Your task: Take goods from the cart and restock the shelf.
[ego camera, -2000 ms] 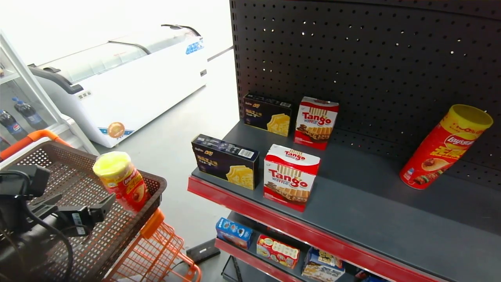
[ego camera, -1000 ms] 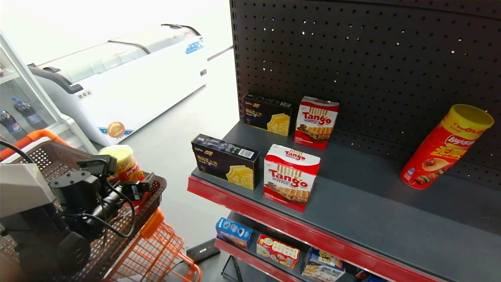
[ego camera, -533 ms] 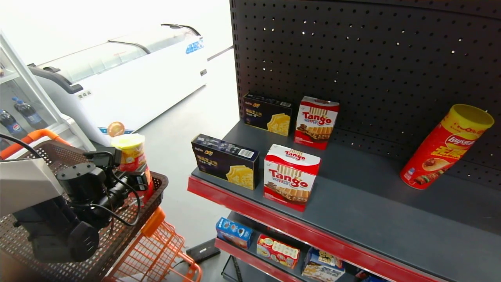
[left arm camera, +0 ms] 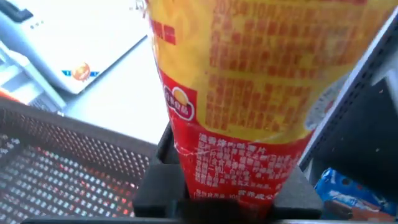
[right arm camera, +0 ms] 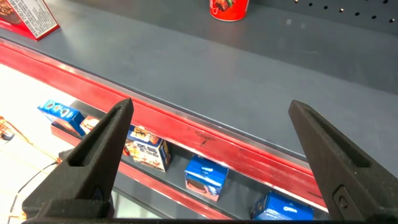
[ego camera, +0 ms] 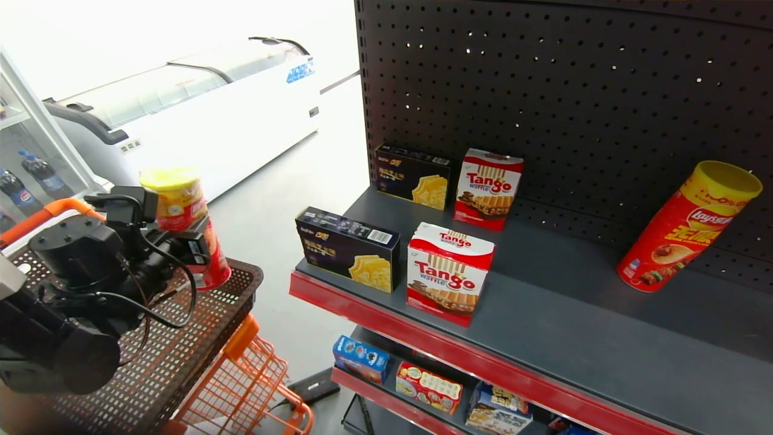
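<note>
A red chip can with a yellow lid hangs upright above the brown cart basket, its base just over the basket's rim. My left gripper is shut on its lower half. In the left wrist view the can stands between the gripper's black fingers. A second chip can leans against the pegboard at the right of the grey shelf. My right gripper is open with nothing in it, just in front of the shelf's red front edge, and the leaning can's base lies beyond it.
Two dark boxes and two red-and-white wafer boxes stand on the shelf's left part. Bare shelf lies between them and the leaning can. A white freezer stands behind the cart. Lower shelves hold small boxes.
My left gripper came in on the can in the cart, shut on it and lifted it up and slightly left, out of the basket. The shelf goods have not moved.
</note>
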{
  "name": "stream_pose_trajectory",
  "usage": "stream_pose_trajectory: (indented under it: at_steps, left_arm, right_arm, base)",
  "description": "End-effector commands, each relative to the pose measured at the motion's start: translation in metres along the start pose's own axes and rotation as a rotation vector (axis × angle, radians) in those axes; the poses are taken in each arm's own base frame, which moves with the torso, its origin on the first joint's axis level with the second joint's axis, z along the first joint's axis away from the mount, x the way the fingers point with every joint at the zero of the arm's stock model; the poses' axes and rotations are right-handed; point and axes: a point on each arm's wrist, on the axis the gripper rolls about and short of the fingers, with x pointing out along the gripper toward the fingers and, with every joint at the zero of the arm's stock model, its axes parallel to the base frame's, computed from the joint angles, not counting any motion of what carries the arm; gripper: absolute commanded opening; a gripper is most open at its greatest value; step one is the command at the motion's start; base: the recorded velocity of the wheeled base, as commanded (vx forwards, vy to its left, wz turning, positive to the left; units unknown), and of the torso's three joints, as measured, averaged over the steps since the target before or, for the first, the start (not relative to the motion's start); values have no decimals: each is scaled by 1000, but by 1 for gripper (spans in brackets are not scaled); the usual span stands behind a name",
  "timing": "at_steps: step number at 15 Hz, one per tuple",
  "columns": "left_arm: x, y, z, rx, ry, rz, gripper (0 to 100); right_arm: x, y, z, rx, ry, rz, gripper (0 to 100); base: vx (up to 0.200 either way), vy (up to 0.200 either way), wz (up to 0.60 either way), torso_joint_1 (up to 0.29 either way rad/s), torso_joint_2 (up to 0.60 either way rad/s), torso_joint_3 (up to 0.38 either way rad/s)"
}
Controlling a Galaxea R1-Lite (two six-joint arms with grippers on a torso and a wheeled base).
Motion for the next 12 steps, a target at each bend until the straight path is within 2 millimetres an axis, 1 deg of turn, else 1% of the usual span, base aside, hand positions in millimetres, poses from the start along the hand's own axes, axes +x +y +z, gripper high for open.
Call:
stream_pose_trajectory:
  at_steps: [1,2,3,4,5,7,8,9,10,12]
  left_arm:
    - [-21,-11,44,0,-113,-38,0]
    - [-28,-18,55,-5,-130,-61,0]
    - [-30,-19,60,-2,-115,-66,0]
    - [-38,-21,63,0,-105,-91,0]
    - [-53,-34,69,-9,-125,-203,0]
    - [-70,-53,88,-20,-174,-400,0]
    - [-70,-53,88,-20,-174,-400,0]
    - [-93,-71,100,-60,-158,-516,0]
    - [-105,-77,107,-75,-138,-568,0]
    - [-112,-81,111,-82,-120,-637,0]
  right_arm:
    - [0,0,0,0,0,0,100]
    - [0,0,0,0,-2,0,100]
    - [0,0,0,0,0,0,100]
    - [0,0,0,0,0,0,100]
    - [0,0,0,0,0,0,100]
    - [0,0,0,0,0,0,100]
    - [0,0,0,0,0,0,100]
    - [0,0,0,0,0,0,100]
    - [0,0,0,0,0,0,100]
    - [0,0,0,0,0,0,100]
  base:
    - [0,0,0,0,0,0]
    - [0,0,0,0,0,0]
    - [0,0,0,0,0,0]
    - [0,0,0,0,0,0]
    - [0,0,0,0,0,0]
    - [0,0,0,0,0,0]
    - [0,0,0,0,0,0]
    - [0,0,0,0,0,0]
    - [0,0,0,0,0,0]
    - [0,0,0,0,0,0]
